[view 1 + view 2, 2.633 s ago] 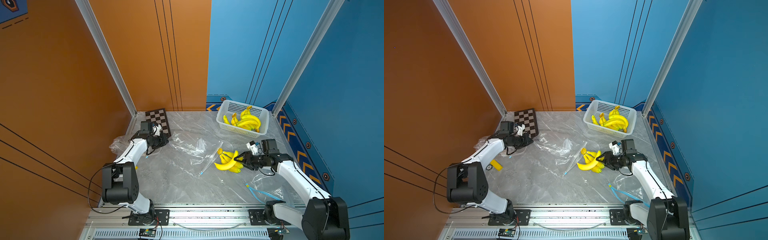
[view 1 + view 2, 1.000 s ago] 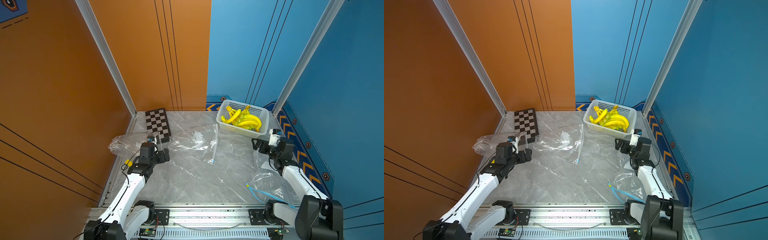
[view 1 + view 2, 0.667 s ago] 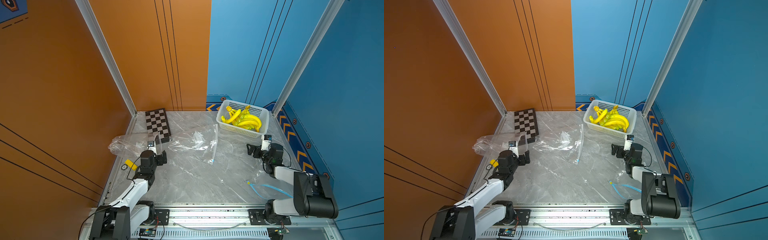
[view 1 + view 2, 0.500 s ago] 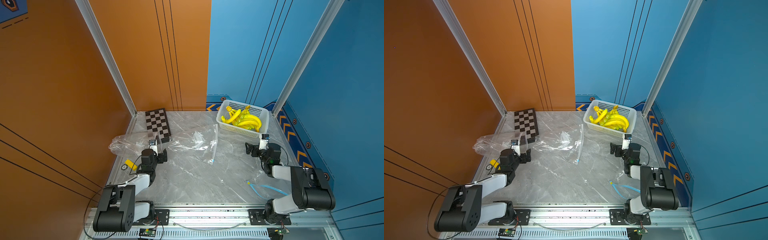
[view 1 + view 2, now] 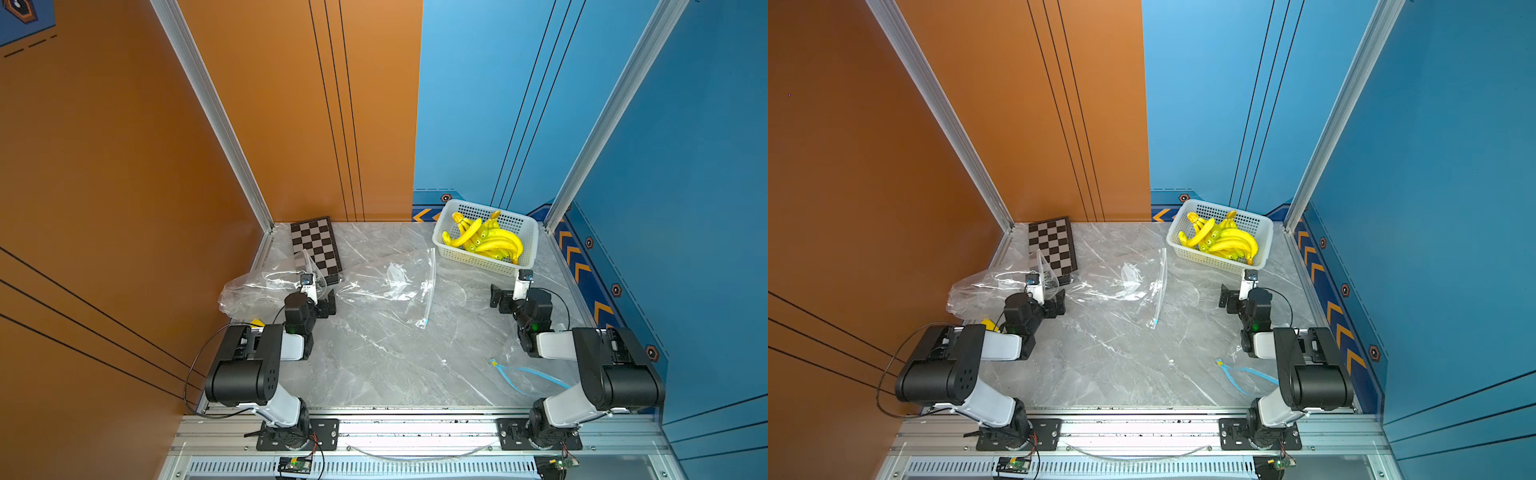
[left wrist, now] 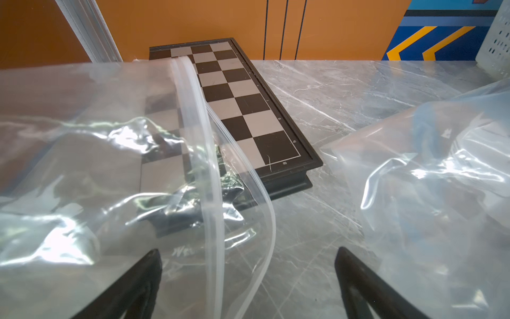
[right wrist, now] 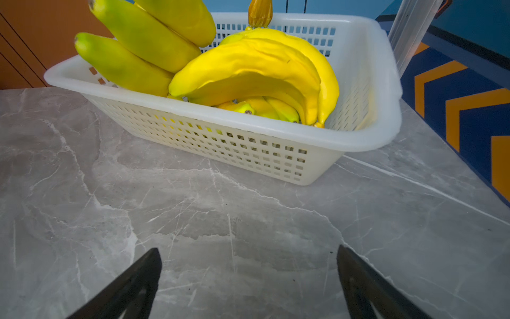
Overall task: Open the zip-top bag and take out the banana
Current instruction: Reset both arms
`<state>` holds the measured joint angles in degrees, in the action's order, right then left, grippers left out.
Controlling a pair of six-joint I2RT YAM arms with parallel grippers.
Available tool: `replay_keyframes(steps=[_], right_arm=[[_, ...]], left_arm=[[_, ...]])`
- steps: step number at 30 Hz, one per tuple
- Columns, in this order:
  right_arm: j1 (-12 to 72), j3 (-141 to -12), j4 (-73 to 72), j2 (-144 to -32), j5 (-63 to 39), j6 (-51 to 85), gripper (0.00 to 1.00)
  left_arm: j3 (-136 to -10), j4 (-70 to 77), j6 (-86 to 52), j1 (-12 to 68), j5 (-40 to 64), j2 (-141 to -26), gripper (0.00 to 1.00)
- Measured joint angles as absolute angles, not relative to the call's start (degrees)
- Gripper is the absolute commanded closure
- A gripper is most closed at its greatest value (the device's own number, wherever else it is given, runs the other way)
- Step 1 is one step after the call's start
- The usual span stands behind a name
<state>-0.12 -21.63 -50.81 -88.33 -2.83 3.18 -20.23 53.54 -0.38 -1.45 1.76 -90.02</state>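
Observation:
An empty clear zip-top bag (image 5: 395,282) (image 5: 1125,282) lies flat mid-table, its blue slider (image 5: 424,322) at the near end. Yellow bananas (image 5: 484,243) (image 7: 248,74) lie in the white basket (image 5: 519,226) (image 7: 220,129) at the back right. My left gripper (image 5: 319,297) (image 6: 248,256) is open, low at the left, with the zip edge of a second clear bag (image 6: 212,193) lying between its fingers (image 6: 143,276). My right gripper (image 5: 509,297) (image 7: 248,256) is open and empty over bare table, facing the basket.
A chessboard (image 5: 316,245) (image 6: 242,105) lies at the back left, partly under the second clear bag (image 5: 257,286). A third bag with a blue zip (image 5: 523,374) lies at the front right. Both arms are folded low near the front rail (image 5: 415,428). A small yellow object (image 5: 257,323) sits by the left wall.
The banana bunch held beside the bag 2.6 s ago now lies in the basket. Over the last second both arms lowered their elbows. The grippers have opened.

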Motion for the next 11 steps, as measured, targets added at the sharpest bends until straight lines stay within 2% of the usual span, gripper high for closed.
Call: replay_keyframes(steps=[11], right_arm=[[0.01, -21.63, -51.51, -88.36, -0.56, 3.18, 0.0]], left_arm=[[-20.56, 53.56, 0.67, -0.32, 1.63, -90.02, 0.02]])
